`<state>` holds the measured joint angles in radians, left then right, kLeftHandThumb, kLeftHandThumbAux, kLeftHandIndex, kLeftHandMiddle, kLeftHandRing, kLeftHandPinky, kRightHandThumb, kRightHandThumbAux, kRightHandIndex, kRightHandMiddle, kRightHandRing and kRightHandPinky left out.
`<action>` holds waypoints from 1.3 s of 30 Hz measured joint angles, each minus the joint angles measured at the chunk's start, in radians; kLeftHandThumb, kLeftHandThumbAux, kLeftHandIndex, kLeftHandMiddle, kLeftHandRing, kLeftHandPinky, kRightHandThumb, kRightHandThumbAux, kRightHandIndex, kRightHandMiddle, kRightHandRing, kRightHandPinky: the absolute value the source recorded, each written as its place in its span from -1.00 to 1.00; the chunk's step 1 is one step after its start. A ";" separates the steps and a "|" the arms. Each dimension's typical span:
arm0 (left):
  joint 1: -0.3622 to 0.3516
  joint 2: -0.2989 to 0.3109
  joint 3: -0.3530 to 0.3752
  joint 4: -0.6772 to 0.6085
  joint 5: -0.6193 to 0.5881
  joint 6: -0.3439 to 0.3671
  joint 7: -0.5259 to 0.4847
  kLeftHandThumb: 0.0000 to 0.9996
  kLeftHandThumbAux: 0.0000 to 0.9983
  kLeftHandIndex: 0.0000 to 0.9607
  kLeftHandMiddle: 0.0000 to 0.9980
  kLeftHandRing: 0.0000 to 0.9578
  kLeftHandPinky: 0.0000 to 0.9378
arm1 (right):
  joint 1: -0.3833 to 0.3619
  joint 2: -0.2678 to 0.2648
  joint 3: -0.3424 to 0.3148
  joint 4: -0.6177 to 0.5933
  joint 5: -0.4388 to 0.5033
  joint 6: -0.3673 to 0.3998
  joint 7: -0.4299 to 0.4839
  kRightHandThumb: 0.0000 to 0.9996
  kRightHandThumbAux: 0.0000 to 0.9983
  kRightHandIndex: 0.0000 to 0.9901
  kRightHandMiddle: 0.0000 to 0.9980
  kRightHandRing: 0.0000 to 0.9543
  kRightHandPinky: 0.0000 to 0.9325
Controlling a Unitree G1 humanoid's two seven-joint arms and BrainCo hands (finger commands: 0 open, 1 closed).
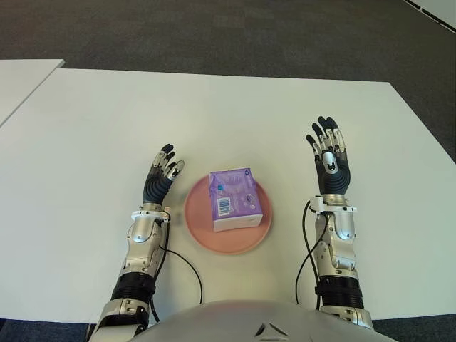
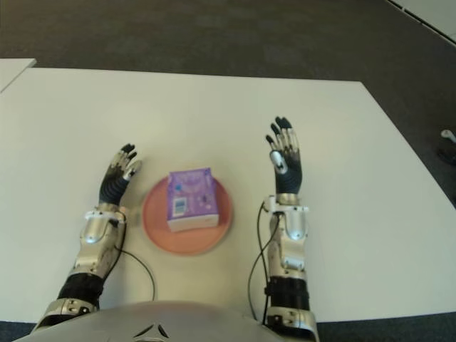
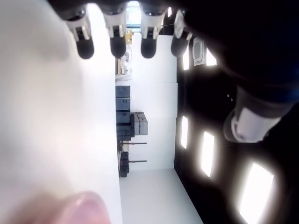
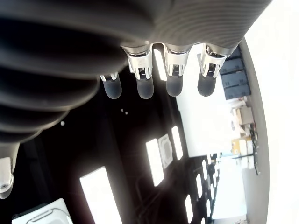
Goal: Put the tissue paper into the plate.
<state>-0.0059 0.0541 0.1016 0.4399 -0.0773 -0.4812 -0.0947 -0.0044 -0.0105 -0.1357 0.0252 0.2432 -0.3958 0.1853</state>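
Tissue paper: a small purple pack [image 1: 234, 199] with a white lower edge and a white barcode label on its top face; it looks soft and a little puffed.
Place of tissue paper: it lies inside the plate, near the middle, and no robot hand touches it.
Plate: a round pink plate [image 1: 197, 222] on the bench, between the two robot hands, close to the robot's body.
Left robot hand: the left robot hand [image 1: 161, 177] shows just beside the left rim of the plate; its fingers are stretched out and relaxed, and it holds nothing. In the left wrist view the fingertips [image 3: 85, 46] point out straight with nothing between them.
Right robot hand: the right robot hand [image 1: 329, 161] shows to the right of the plate, apart from it, with the fingers spread and pointing away from the robot; it holds nothing.
Bench: a white bench [image 1: 214, 114], bare around the plate.
Cables: a thin black cable [image 1: 187, 269] runs beside the left forearm over the bench, and another beside the right forearm.
Around: dark grey carpet floor [image 1: 214, 32] behind the bench; a corner of a second white table [image 1: 18, 82] at the far left.
Obstacles: nothing lies between either robot hand and the plate.
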 measured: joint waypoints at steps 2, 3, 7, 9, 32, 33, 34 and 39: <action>0.000 0.000 0.000 -0.001 0.000 0.001 0.000 -1.00 0.08 -1.00 -1.00 -1.00 -1.00 | 0.000 0.000 0.000 0.000 -0.002 -0.001 -0.001 -1.00 -0.05 -1.00 -1.00 -1.00 -1.00; 0.000 0.000 0.000 -0.001 0.000 0.001 0.000 -1.00 0.08 -1.00 -1.00 -1.00 -1.00 | 0.000 0.000 0.000 0.000 -0.003 -0.001 -0.001 -1.00 -0.05 -1.00 -1.00 -1.00 -1.00; 0.000 0.000 0.000 -0.002 0.000 0.001 0.000 -1.00 0.08 -1.00 -1.00 -1.00 -1.00 | 0.000 0.000 0.000 0.000 -0.003 -0.001 -0.003 -1.00 -0.05 -1.00 -1.00 -1.00 -1.00; 0.000 0.000 0.000 -0.002 0.000 0.001 0.000 -1.00 0.07 -1.00 -1.00 -1.00 -1.00 | 0.000 0.001 0.001 0.000 -0.004 -0.002 -0.003 -1.00 -0.05 -1.00 -1.00 -1.00 -1.00; -0.001 0.002 0.000 -0.010 0.004 0.009 0.000 -1.00 0.07 -1.00 -1.00 -1.00 -1.00 | -0.017 0.036 0.017 0.347 -0.099 -0.023 -0.093 -1.00 0.12 -1.00 -1.00 -1.00 -1.00; 0.003 0.002 0.001 -0.012 0.003 0.009 0.000 -1.00 0.07 -1.00 -1.00 -1.00 -1.00 | -0.025 0.039 0.021 0.372 -0.112 -0.029 -0.102 -1.00 0.13 -1.00 -1.00 -1.00 -1.00; 0.005 0.003 0.001 -0.012 0.002 0.009 0.000 -1.00 0.07 -1.00 -1.00 -1.00 -1.00 | -0.039 0.041 0.025 0.392 -0.122 -0.039 -0.106 -1.00 0.14 -1.00 -1.00 -1.00 -1.00; 0.010 0.005 -0.001 -0.012 0.001 0.011 0.000 -1.00 0.06 -1.00 -1.00 -1.00 -1.00 | -0.079 0.046 0.037 0.455 -0.150 -0.046 -0.131 -1.00 0.15 -1.00 -1.00 -1.00 -1.00</action>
<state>0.0040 0.0592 0.1002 0.4281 -0.0765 -0.4704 -0.0951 -0.0830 0.0356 -0.0983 0.4797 0.0936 -0.4413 0.0544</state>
